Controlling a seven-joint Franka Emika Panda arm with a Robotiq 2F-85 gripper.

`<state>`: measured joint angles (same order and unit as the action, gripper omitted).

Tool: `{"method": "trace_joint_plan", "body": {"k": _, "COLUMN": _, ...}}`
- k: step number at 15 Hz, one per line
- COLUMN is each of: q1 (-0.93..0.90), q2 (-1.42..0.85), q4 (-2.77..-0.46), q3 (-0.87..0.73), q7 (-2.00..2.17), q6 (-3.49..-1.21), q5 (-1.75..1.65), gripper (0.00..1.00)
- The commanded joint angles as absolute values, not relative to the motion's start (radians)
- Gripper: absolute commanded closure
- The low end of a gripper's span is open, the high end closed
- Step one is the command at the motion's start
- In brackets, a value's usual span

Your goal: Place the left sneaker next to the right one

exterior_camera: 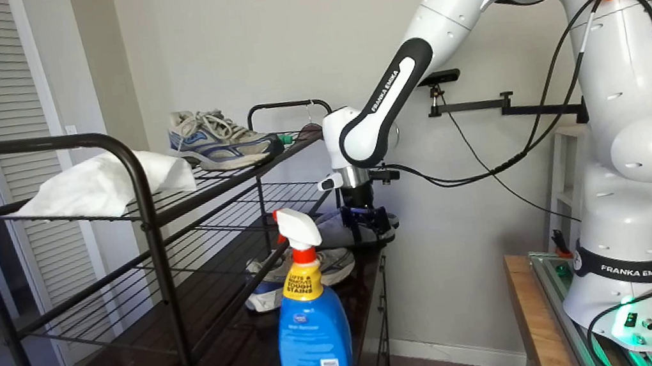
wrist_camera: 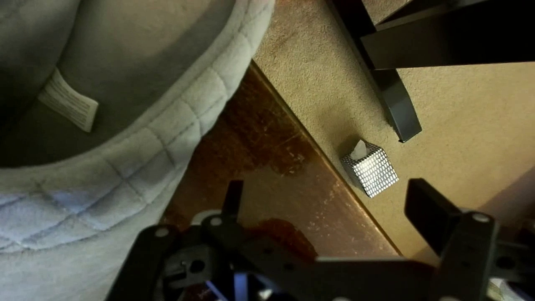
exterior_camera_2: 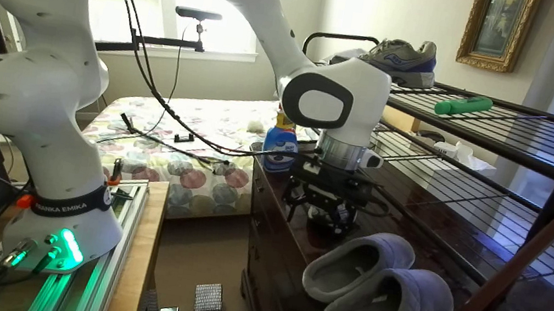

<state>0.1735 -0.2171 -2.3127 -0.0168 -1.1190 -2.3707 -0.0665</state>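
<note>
Gripper [wrist_camera: 328,200], jaws apart — sneaker [exterior_camera: 213,143] atop rack [exterior_camera: 162,272] — second sneaker [exterior_camera: 337,264] below

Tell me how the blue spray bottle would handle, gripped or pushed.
Pushed high, the spray bottle would probably tip: it stands tall, with a bulky trigger head on top. Its smooth-looking sides may slip in a grip. Weight is uncertain; the fill level doesn't show.

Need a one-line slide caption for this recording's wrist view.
Open gripper near the edge of the dresser, beside a quilted grey slipper, a tissue box on the carpet below.
</note>
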Motion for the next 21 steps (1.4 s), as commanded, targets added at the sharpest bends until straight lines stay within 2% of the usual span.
{"method": "trace_joint_plan", "body": {"k": 1, "q1": 0.164, "q2": -0.191, "q4": -2.342, "q3": -0.024, "q7": -1.122, "q6": -2.417, "q5": -0.064, "gripper": 0.00}}
{"method": "trace_joint_plan", "body": {"k": 6, "q1": 0.212, "q2": -0.182, "q4": -2.430, "q3": 0.012, "q7": -1.256, "q6": -2.671, "q5": 0.122, "gripper": 0.00}}
{"method": "trace_joint_plan", "body": {"k": 10, "q1": 0.271, "q2": -0.175, "q4": -2.482, "q3": 0.075, "q7": -1.432, "q6": -2.782, "q5": 0.350, "gripper": 0.00}}
{"method": "trace_joint_plan", "body": {"k": 20, "q1": 0.376, "q2": -0.185, "q4": -2.422, "q3": 0.150, "q7": -1.905, "q6": -2.621, "q5": 0.654, "gripper": 0.00}}
{"method": "trace_joint_plan", "body": {"k": 21, "q1": 0.332, "q2": -0.187, "q4": -2.415, "q3": 0.107, "q7": -1.925, "q6": -2.598, "q5": 0.680, "gripper": 0.00}}
